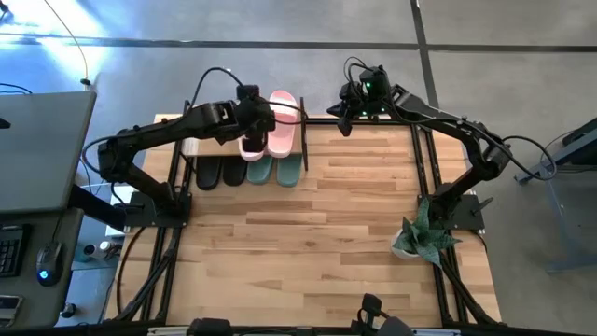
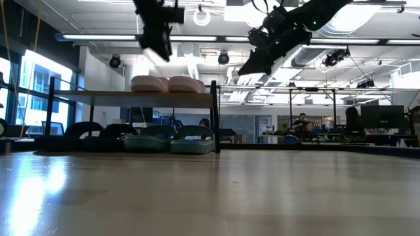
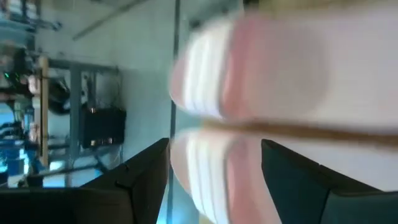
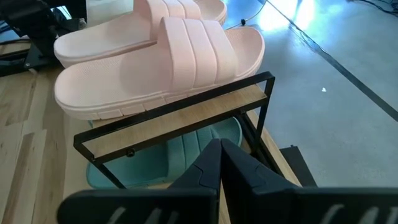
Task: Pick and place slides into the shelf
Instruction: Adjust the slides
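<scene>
The shelf (image 1: 300, 142) stands at the far edge of the table (image 1: 308, 233). The pink slides (image 1: 282, 121) fill the right part of its top board, and the left gripper (image 1: 254, 131) hangs just above them. Below, the green slides (image 2: 172, 139) and black slides (image 2: 98, 136) fill the lower level. The right gripper (image 1: 347, 119) hovers beside the shelf's right end. A plant (image 1: 424, 233) stands near the table's right edge; the wide middle is free.

No readable text or labels anywhere
</scene>
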`<action>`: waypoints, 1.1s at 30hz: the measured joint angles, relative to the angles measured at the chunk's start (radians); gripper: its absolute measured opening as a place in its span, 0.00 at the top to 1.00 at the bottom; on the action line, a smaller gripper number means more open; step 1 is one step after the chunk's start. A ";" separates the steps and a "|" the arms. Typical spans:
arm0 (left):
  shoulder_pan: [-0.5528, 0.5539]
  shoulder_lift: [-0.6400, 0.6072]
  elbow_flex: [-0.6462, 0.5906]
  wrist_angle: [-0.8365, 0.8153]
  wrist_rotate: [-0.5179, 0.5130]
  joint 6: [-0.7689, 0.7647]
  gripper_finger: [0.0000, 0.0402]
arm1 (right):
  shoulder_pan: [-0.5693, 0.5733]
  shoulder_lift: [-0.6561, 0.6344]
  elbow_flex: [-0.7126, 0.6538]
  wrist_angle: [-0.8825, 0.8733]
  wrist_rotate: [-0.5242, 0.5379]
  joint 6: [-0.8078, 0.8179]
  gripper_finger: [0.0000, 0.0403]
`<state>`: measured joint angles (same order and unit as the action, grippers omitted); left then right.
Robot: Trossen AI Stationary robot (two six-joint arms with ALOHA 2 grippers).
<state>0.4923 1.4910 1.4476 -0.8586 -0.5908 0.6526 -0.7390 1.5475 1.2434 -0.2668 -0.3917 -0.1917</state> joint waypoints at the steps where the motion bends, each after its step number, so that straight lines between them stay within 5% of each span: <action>1: -0.004 0.000 0.019 0.010 0.013 -0.003 0.42 | 0.000 0.000 0.000 0.000 0.000 0.000 1.00; 7: 0.009 0.041 0.042 0.110 0.168 0.072 0.47 | 0.000 0.000 0.000 0.000 0.000 0.000 1.00; 25: 0.012 0.266 0.042 0.199 -0.062 0.212 0.53 | 0.000 0.000 0.000 -0.014 -0.003 -0.010 1.00; 33: 0.012 0.277 0.042 0.232 -0.111 0.207 0.67 | 0.000 0.000 0.000 -0.014 -0.004 -0.012 1.00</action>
<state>0.5045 1.7679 1.4895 -0.6269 -0.7013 0.8598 -0.7387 1.5475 1.2434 -0.2810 -0.3958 -0.2040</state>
